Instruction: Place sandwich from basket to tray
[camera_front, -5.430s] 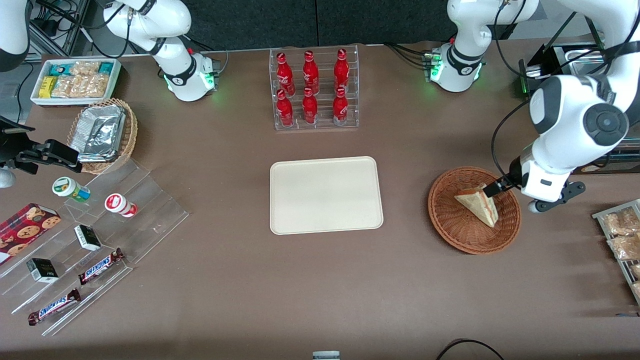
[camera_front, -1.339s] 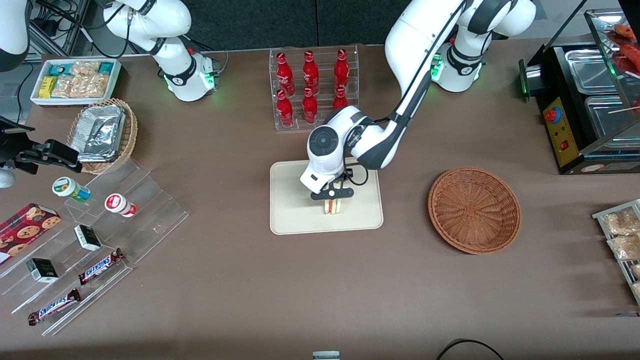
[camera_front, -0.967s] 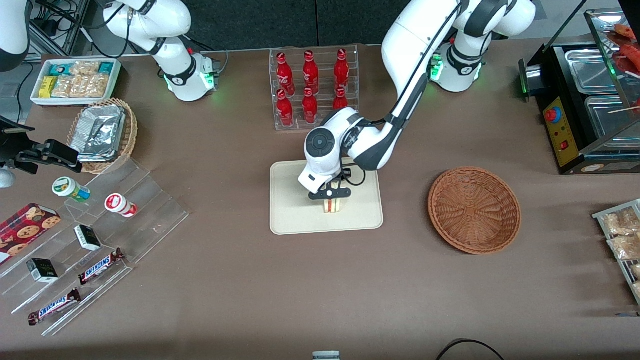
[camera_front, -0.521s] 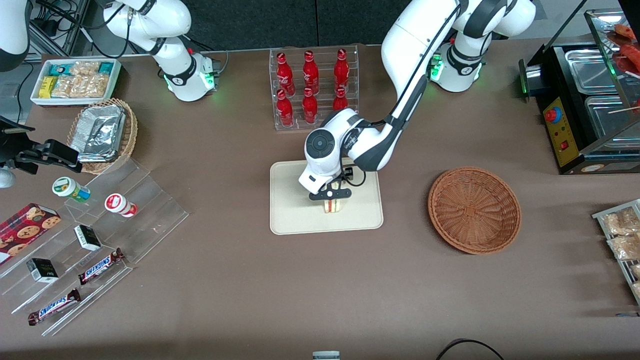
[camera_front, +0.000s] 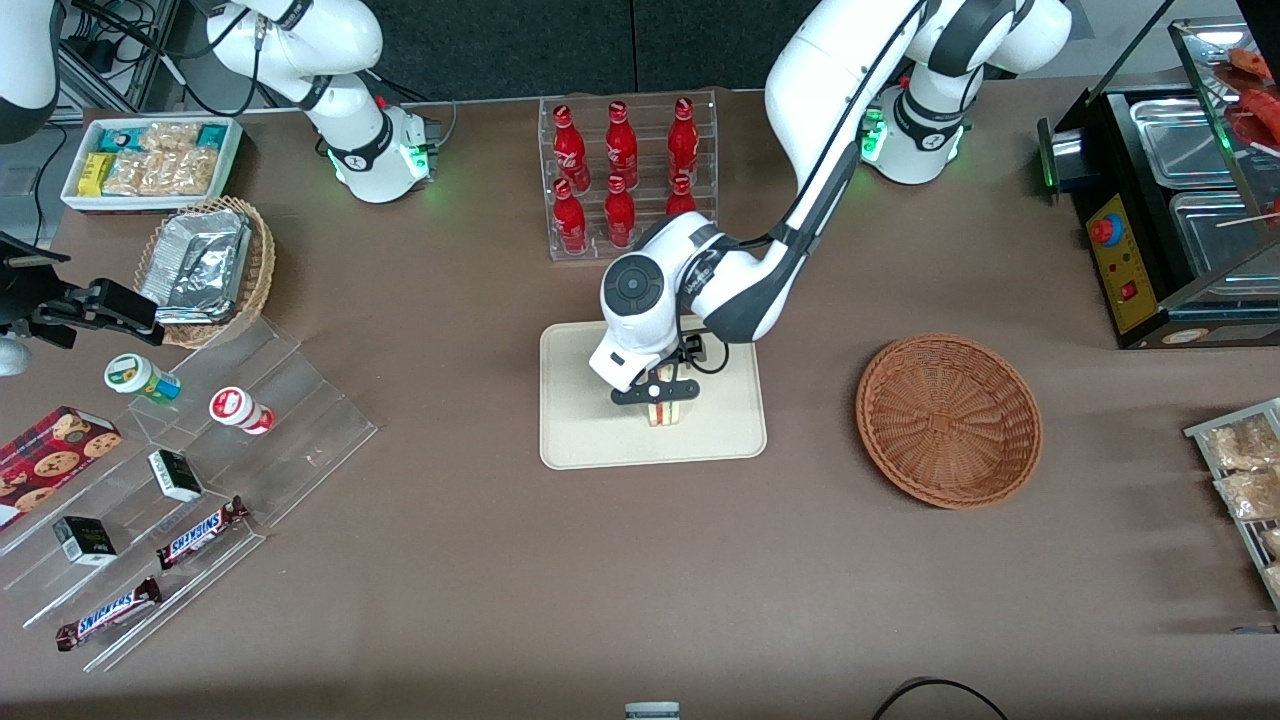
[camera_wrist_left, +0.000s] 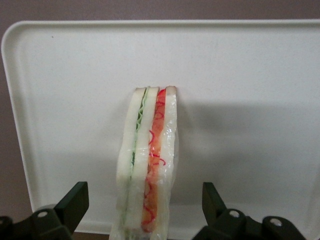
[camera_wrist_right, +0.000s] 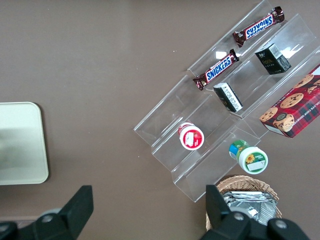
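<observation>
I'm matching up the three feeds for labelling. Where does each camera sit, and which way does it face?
Front view: high, looking down on the table; shows both arms, the open gripper over the sandwich on the tray, the basket.
Left wrist view: on the working arm, facing the sandwich standing between its fingertips.
Right wrist view: on the parked arm, facing candy bars.
All share the tray.

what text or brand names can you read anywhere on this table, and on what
"SNICKERS" on two candy bars on the clear acrylic steps.
White script on the red bottles: too small to read.
Labels on the cookie box, black boxes and cups: unreadable.
The tool is open around the sandwich standing on the tray; none carries text.
</observation>
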